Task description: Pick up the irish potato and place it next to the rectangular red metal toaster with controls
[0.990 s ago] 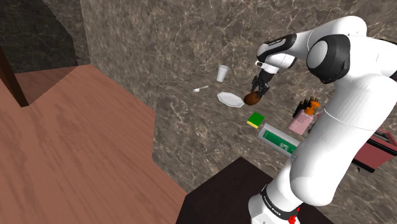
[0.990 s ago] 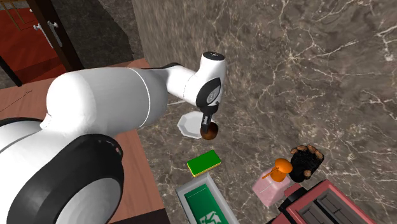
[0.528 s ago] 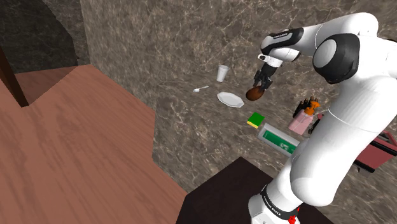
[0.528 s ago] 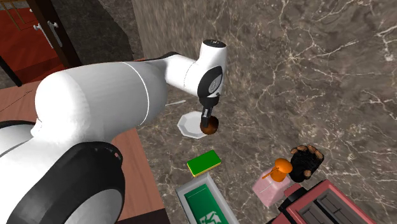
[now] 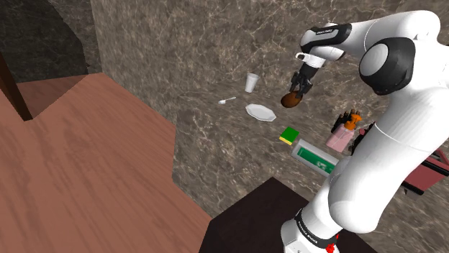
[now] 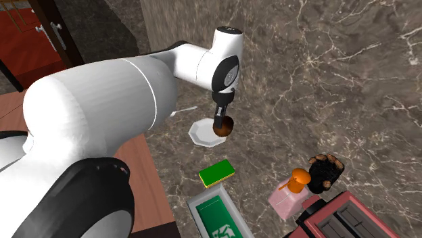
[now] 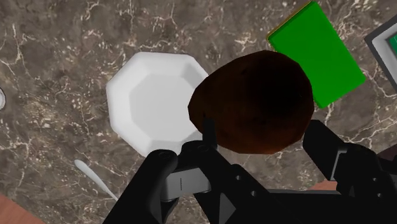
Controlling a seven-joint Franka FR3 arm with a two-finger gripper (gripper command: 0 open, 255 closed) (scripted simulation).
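A dark brown potato [image 5: 290, 99] hangs in the air above the marble counter, clasped by my black gripper [image 5: 294, 94], which is shut on it. In the second exterior view the potato [image 6: 223, 126] hovers over the right edge of a white plate [image 6: 203, 134]. From the wrist view the potato [image 7: 254, 105] sits between the two fingers [image 7: 207, 130], above the plate [image 7: 149, 98]. The red toaster [image 6: 341, 218] stands at the second exterior view's lower right, well away from my gripper [image 6: 220, 123]; its red side [image 5: 435, 167] peeks out behind the arm.
On the marble counter lie a green block [image 5: 289, 135], a green-and-white box [image 5: 314, 157], a white cup [image 5: 251, 83], a spoon [image 5: 227, 100] and a pink holder with an orange item [image 6: 292, 191]. A dark glove-like object [image 6: 326, 171] rests near the toaster. A wooden floor [image 5: 79, 165] lies below the counter.
The gripper has risen with the potato still clasped, moving up and toward the shoulder view's right, away from the plate. The arm's upper links have lifted with it.
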